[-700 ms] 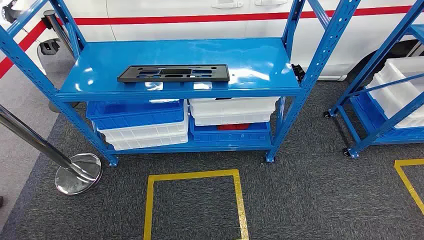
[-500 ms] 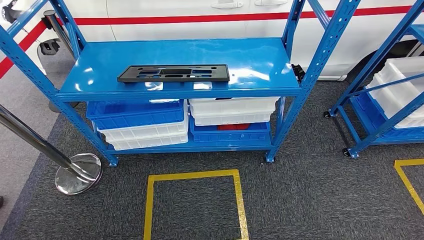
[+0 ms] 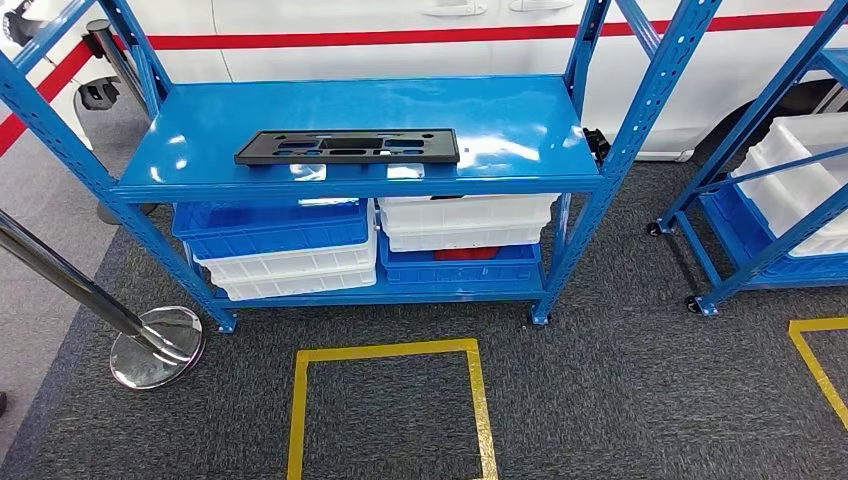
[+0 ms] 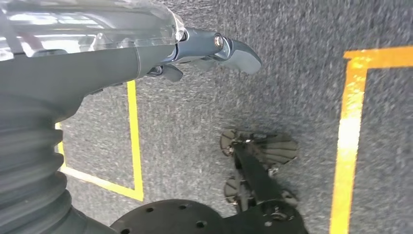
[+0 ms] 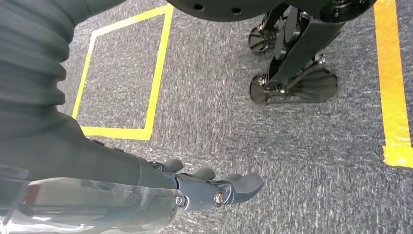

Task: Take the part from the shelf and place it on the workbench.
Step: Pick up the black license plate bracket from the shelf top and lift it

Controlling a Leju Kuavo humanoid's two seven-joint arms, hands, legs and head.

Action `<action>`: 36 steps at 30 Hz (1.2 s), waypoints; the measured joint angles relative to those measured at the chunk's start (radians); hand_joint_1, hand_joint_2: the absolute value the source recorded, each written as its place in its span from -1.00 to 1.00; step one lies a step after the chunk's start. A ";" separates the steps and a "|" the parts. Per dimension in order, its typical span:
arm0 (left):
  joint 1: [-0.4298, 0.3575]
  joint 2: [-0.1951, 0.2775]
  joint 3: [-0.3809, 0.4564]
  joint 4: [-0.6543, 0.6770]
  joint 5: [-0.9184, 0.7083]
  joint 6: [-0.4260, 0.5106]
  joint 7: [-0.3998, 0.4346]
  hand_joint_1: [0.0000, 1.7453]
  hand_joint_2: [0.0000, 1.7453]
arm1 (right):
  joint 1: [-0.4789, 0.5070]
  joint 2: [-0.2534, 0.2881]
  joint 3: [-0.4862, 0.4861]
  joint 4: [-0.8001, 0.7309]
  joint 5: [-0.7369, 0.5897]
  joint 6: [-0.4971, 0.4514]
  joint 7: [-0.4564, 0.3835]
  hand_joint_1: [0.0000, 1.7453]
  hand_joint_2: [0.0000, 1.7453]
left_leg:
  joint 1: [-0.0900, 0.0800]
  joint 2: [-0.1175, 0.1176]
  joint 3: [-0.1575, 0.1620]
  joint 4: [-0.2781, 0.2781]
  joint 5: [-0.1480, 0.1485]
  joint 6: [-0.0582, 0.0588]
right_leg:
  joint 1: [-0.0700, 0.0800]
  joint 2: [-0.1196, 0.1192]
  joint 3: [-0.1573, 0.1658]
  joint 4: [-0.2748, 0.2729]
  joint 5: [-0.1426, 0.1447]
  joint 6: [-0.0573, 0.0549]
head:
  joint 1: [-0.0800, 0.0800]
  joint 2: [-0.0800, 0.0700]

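A flat black part point(image 3: 348, 146), long and rectangular with several cut-out openings, lies lengthwise on the glossy top board of a blue shelf point(image 3: 500, 110), toward the board's front edge and left of its middle, with nothing touching it. Beneath that board, blue and white bins point(image 3: 285, 245) sit stacked on the shelf's lower level, a red object partly visible in the one at lower right. Behind the shelf stands a white vehicle with a red barrier belt in front of it; in front of the shelf a yellow taped square point(image 3: 298, 400) marks the grey carpet, and a chrome post base point(image 3: 155, 345) rests near the shelf's front left leg. The left hand point(image 4: 209, 51) hangs over the carpet, fingers extended and apart, holding and touching nothing. The right hand point(image 5: 214, 187) likewise hangs above the carpet, fingers stretched out loosely, holding nothing. The wrist views look down on the carpet and yellow tape lines near the hands, while the head view takes in the shelf and the part on it.
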 joint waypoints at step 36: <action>-0.108 -0.036 0.541 0.073 -0.358 -0.003 -0.132 -1.00 -1.00 | -0.135 0.046 0.066 -0.672 -0.116 0.282 -0.391 -1.00 -1.00 | 0.005 -0.021 -0.040 0.032 0.013 0.011 | -0.002 0.017 -0.006 0.007 -0.001 0.010 | 0.000 0.000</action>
